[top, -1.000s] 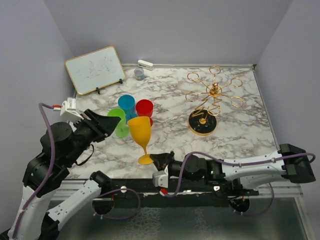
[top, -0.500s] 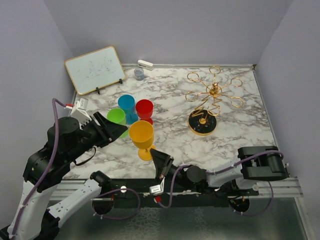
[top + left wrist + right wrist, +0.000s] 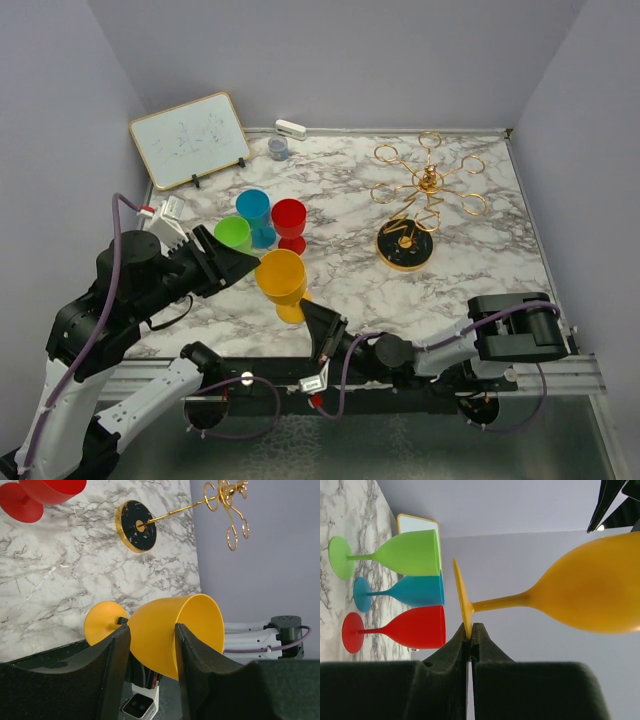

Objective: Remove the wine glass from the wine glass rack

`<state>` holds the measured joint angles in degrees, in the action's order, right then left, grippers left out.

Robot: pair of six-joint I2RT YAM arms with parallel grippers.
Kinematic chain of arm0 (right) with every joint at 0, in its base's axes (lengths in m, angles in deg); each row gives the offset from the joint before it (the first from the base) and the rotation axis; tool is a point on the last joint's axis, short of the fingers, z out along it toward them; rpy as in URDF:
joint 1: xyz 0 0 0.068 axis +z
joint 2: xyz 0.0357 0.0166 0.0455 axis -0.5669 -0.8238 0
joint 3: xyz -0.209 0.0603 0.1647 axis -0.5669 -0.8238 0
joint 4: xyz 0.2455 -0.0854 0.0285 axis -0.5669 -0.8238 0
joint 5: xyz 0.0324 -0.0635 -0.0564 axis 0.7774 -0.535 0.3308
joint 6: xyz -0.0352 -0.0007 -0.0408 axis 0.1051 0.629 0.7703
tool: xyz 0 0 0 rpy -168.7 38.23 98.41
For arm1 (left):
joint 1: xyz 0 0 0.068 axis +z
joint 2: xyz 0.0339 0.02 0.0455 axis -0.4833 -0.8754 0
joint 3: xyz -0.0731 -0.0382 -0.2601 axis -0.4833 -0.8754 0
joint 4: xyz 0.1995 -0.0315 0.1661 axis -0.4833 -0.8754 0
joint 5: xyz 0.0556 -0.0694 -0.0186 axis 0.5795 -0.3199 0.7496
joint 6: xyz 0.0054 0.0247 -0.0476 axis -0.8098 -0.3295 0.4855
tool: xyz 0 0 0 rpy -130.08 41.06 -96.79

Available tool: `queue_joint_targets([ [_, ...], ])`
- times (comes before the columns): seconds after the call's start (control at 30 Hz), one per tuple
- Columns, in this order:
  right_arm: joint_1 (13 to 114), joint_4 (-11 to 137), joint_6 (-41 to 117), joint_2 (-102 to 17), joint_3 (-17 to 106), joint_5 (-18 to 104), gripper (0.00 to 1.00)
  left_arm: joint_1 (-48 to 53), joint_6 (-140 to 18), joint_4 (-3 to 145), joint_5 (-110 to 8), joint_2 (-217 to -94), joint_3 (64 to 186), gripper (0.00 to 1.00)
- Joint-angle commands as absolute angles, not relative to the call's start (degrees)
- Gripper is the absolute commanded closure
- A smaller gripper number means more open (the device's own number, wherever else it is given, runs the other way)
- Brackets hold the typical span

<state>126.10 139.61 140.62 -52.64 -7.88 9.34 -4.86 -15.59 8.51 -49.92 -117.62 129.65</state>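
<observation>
Yellow wine glass [image 3: 282, 278] is off the rack [image 3: 425, 195], well apart from it, above the near edge of the table [image 3: 470, 270] just in front of the green glass [image 3: 233, 233], blue glass [image 3: 253, 205] and red glass [image 3: 289, 215]. No glass hangs on any of the rack's loops.

Right gripper [image 3: 470, 632] is clamped on the thin rim of the yellow glass's foot, nothing more. The foot is held well above the table.

Left gripper [image 3: 152, 630] is spread open, fingers pointing at the bowl, which sits just beyond the tips and is wider than the gap. Contact cannot be told.

Risks, as a judgement:
- The edge pinch on the foot is weak for a top-heavy glass, so the bowl's weight could make it pivot or slip out.
- The open left fingers are close enough to nudge the bowl, and a push would lever it against that pinch.
- A dropped glass so near the table edge could roll off.
- A sideways swing could knock over the green or red glass.
</observation>
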Motion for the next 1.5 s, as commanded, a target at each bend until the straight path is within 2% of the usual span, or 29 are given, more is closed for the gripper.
queue_joint_targets([
  [0.0, 126.82, 138.40, 137.91, -52.73, -7.16, 9.43, 0.99, -4.85, -17.86, 6.05, -51.50, -118.75, 130.71, 0.57],
  [0.3, 127.04, 131.32, 133.43, -53.25, -5.27, 10.85, 0.99, -4.85, -22.32, 3.85, -52.27, -120.52, 130.59, 0.59],
  [0.6, 127.37, 130.68, 133.23, -54.21, -4.87, 10.18, 0.99, -4.85, -29.14, -3.63, -48.38, -124.17, 131.00, 0.68],
  [0.67, 127.48, 130.33, 133.12, -54.34, -4.70, 10.03, 0.99, -4.85, -29.67, -4.07, -47.25, -124.29, 131.00, 0.73],
  [0.73, 127.60, 130.11, 133.01, -54.54, -4.52, 9.62, 0.99, -4.85, -30.04, -3.72, -46.74, -124.25, 130.86, 0.89],
  [0.8, 127.69, 130.32, 132.99, -54.49, -4.52, 9.27, 0.99, -4.85, -30.39, -3.33, -46.66, -124.48, 130.69, 1.00],
  [0.87, 127.76, 130.75, 132.84, -54.49, -4.51, 8.56, 0.99, -4.85, -30.45, -3.38, -46.23, -124.79, 130.72, 1.00],
  [0.93, 127.94, 131.41, 132.41, -54.40, -4.53, 7.46, 0.94, -4.85, -30.44, -3.32, -45.19, -124.90, 131.07, 1.00],
  [1.07, 128.48, 131.59, 130.97, -53.94, -5.14, 3.58, 0.69, -4.85, -30.10, -3.16, -41.45, -124.84, 132.31, 1.00],
  [1.13, 128.85, 132.53, 130.50, -53.46, -6.33, 2.35, 0.61, -4.85, -29.67, -2.68, -39.28, -124.79, 132.82, 1.00],
  [1.2, 129.43, 132.83, 129.86, -52.97, -7.51, 0.77, 0.58, -4.85, -29.31, -1.81, -37.17, -124.66, 133.16, 1.00],
  [1.37, 131.40, 130.40, 127.31, -50.95, -9.73, -3.49, 0.57, -4.85, -28.91, 1.01, -33.13, -125.40, 132.36, 1.00],
  [1.47, 133.03, 124.37, 123.14, -48.68, -10.14, -6.45, 0.57, -4.85, -28.92, 3.73, -31.72, -126.03, 130.82, 1.00],
])
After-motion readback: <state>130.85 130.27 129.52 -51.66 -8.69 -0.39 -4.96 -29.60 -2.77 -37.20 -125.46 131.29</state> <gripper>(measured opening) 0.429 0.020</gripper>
